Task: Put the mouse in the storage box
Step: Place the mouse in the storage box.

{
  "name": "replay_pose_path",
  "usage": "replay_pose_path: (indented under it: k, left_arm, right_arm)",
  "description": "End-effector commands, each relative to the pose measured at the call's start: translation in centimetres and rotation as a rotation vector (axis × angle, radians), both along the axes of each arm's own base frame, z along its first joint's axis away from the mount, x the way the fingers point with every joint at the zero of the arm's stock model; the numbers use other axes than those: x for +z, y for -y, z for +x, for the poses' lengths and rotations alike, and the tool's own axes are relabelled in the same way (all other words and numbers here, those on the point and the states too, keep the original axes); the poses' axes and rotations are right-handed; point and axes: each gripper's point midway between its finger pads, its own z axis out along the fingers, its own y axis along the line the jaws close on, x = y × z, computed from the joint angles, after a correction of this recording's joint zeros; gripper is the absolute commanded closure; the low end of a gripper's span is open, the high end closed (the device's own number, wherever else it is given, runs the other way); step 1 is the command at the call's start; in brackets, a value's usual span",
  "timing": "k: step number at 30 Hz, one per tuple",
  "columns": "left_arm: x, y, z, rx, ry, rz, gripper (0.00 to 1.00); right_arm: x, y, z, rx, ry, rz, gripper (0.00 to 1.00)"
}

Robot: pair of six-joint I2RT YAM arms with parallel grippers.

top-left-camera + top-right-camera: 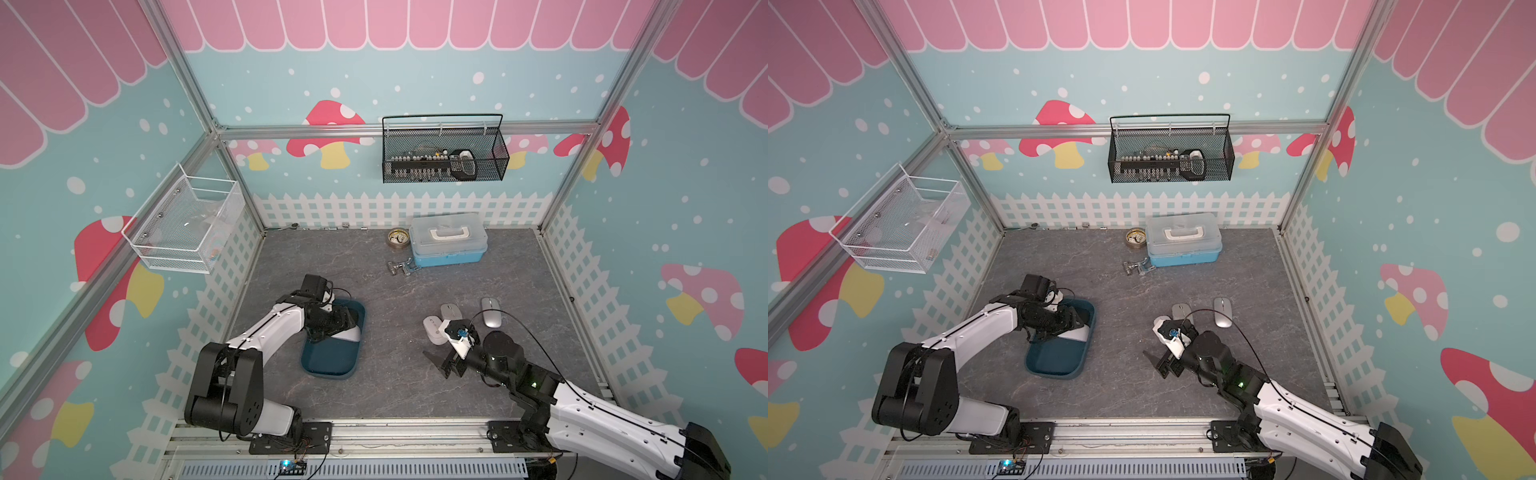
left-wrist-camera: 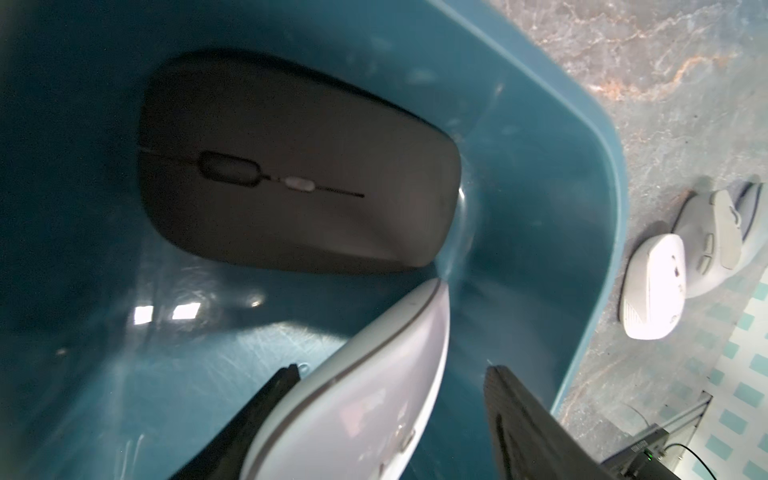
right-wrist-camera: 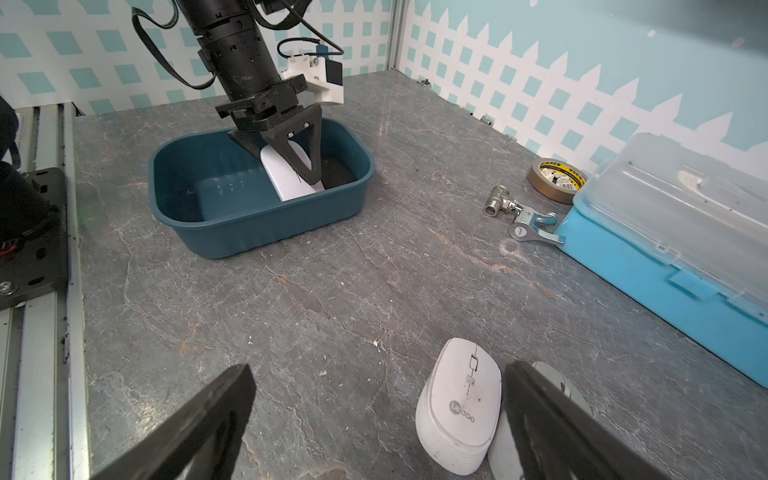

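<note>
Your left gripper (image 2: 392,370) stands open around the white mouse (image 2: 353,415) in the storage box (image 2: 602,187). Your right gripper (image 3: 380,368) gapes wide.

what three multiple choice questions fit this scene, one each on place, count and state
1. Where is the black mouse? A) in the storage box B) on the bare table C) in the right gripper
2. How many mice lie on the table outside the box? A) one B) three C) five
3. How is the right gripper? A) open, holding nothing B) shut on a mouse C) shut on the box rim
Answers: 1 A, it lies on the box floor; 2 B, white mouse, grey mouse, silver mouse; 3 A, its jaws stand wide apart, gripping nothing.
</note>
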Motion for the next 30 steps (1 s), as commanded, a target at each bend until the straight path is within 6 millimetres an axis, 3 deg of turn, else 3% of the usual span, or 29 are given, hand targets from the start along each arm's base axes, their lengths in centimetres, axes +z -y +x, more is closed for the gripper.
replay_pose_path:
  k: [1,18,30]
  left_arm:
    - [0.7,-1.2,0.9,0.027,0.018,0.063,0.25]
    - [0.5,-2.9,1.6,0.043,0.0,0.175,0.24]
    - [0.8,-3.5,2.2,0.033,0.014,0.214,0.24]
  right_arm:
    - [0.6,0.0,0.3,-0.019,0.0,0.009,0.01]
    - [0.3,0.3,1.0,-0.067,-0.021,-0.011,0.01]
    - [-2.9,2.5,4.1,-0.309,-0.183,-0.236,0.01]
